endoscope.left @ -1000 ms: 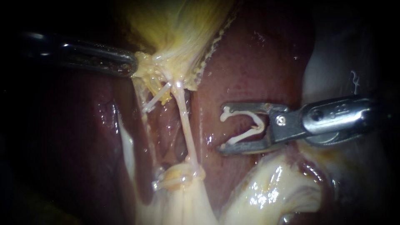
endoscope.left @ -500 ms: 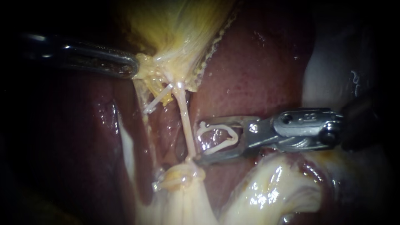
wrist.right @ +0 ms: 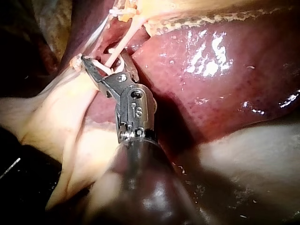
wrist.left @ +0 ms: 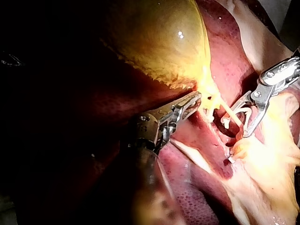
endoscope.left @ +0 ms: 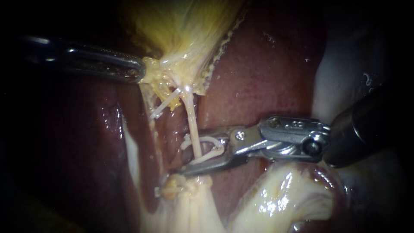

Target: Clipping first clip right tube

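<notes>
The right tube point(endoscope.left: 192, 123) runs taut from the gallbladder's point(endoscope.left: 185, 26) yellow neck down to a pale knot of tissue point(endoscope.left: 185, 185). A closed white clip point(endoscope.left: 163, 105) lies to its left. My right instrument point(endoscope.left: 189, 154) carries a white clip point(endoscope.left: 210, 146) between its jaws. The clip straddles the right tube low down, its legs still apart. The right wrist view shows the same jaws point(wrist.right: 105, 58) around the tube point(wrist.right: 119, 47). My left instrument point(endoscope.left: 140, 72) grips the yellow tissue at the gallbladder's neck, also seen in the left wrist view point(wrist.left: 194, 101).
Dark red liver point(endoscope.left: 258, 64) lies behind and to the right of the tube. Glistening pale fatty tissue point(endoscope.left: 280, 194) sits under the right instrument's shaft. A white fold point(endoscope.left: 129, 146) runs down the left side of the tube.
My right instrument has moved left with the clip, from clear of the right tube to straddling it, and its jaws have narrowed. The left instrument has held its grip in place.
</notes>
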Controlling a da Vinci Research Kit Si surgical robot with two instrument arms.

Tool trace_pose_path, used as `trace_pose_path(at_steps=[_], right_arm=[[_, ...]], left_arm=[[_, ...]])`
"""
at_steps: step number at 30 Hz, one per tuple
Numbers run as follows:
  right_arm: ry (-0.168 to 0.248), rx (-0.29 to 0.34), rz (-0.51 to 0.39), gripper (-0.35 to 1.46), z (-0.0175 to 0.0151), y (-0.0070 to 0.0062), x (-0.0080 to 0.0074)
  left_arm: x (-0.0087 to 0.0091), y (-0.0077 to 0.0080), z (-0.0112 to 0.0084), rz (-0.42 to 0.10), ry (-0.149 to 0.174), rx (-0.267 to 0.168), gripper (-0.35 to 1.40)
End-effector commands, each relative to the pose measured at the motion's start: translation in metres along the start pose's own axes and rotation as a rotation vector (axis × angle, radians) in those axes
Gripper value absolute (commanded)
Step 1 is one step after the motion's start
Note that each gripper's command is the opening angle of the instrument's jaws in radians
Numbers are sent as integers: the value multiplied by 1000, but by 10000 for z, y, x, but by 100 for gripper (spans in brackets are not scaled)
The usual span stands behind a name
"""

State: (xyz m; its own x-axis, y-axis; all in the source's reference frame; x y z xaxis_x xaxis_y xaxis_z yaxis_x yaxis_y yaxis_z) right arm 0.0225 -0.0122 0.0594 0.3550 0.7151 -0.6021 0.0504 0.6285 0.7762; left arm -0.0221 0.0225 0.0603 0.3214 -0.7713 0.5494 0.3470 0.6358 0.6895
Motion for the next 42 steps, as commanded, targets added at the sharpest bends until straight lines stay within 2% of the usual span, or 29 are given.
trace_pose_path(at_steps=[1,4,10,14,18,22,28,31,32,42], right_arm=[[6,14,10,48,-1,-2,1],[15,59,24,48,-1,-7,2],[7,133,36,48,-4,-23,3],[9,135,36,46,-3,-30,5],[25,105,45,43,-3,-30,6],[23,103,69,34,-4,-27,6],[11,106,146,11,-6,-27,6],[-3,122,174,-15,-6,-28,7],[-12,133,185,-35,-7,-29,7],[-18,137,207,-35,-8,-28,6]], left_arm=[[0,0,0,0,0,0,-35],[1,0,0,0,0,-1,-35],[2,0,1,1,0,-1,-35],[2,0,1,1,0,-1,-35],[2,0,1,1,0,-1,-35],[2,0,1,1,-1,-5,-35],[3,0,2,1,-1,-5,-35],[3,0,2,1,-1,-6,-35],[3,0,3,2,-1,-6,-35],[3,-1,3,2,-1,-3,-35]])
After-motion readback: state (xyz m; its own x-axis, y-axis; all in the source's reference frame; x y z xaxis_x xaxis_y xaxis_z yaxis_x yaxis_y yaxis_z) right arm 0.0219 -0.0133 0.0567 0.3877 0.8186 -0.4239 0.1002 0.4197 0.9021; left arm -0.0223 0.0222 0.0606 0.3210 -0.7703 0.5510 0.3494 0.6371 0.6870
